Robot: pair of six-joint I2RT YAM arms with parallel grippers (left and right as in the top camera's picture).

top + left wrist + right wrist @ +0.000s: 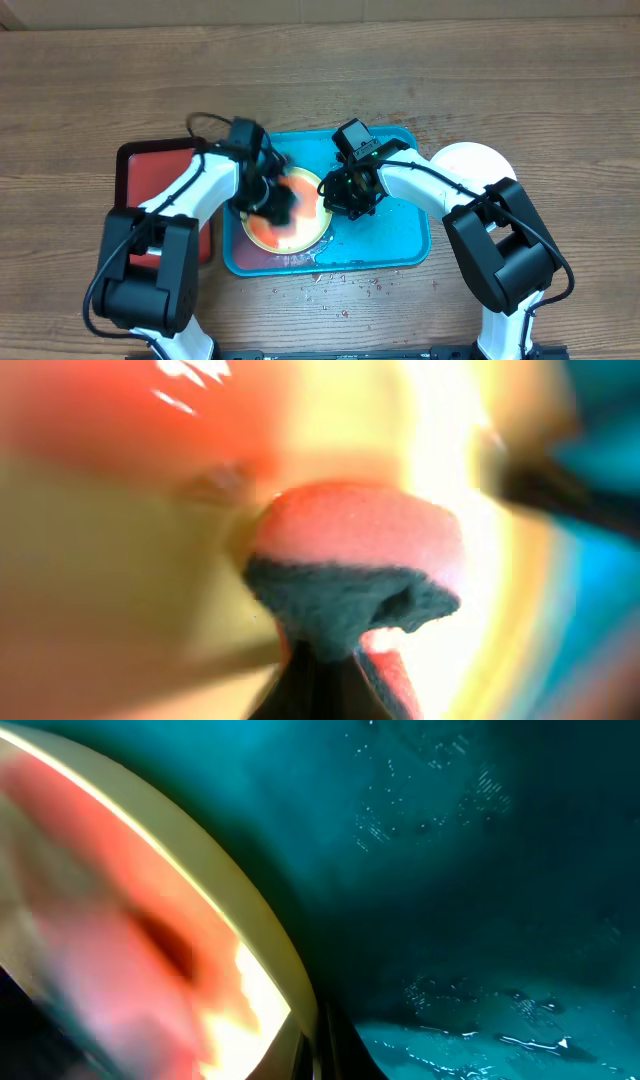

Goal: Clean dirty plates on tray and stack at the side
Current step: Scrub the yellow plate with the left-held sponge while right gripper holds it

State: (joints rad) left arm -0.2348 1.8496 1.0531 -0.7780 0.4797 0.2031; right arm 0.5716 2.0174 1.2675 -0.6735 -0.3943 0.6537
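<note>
One plate (290, 236) with a yellow rim and red sauce lies in the left half of the teal tray (400, 240). My left gripper (275, 203) is over the plate and shut on a pink sponge with a dark scrub side (360, 550). The sponge is pressed on the sauced plate surface (130, 560). My right gripper (342, 196) is at the plate's right edge. In the right wrist view it (325, 1045) is shut on the pale yellow rim (255, 935), with wet tray floor (480, 870) beside it. Only these two plates show.
A whitish plate (475, 160) sits on the table to the right of the tray. A dark red tray with a black rim (150, 170) lies to the left, partly under my left arm. Red specks (350, 285) dot the table in front of the tray.
</note>
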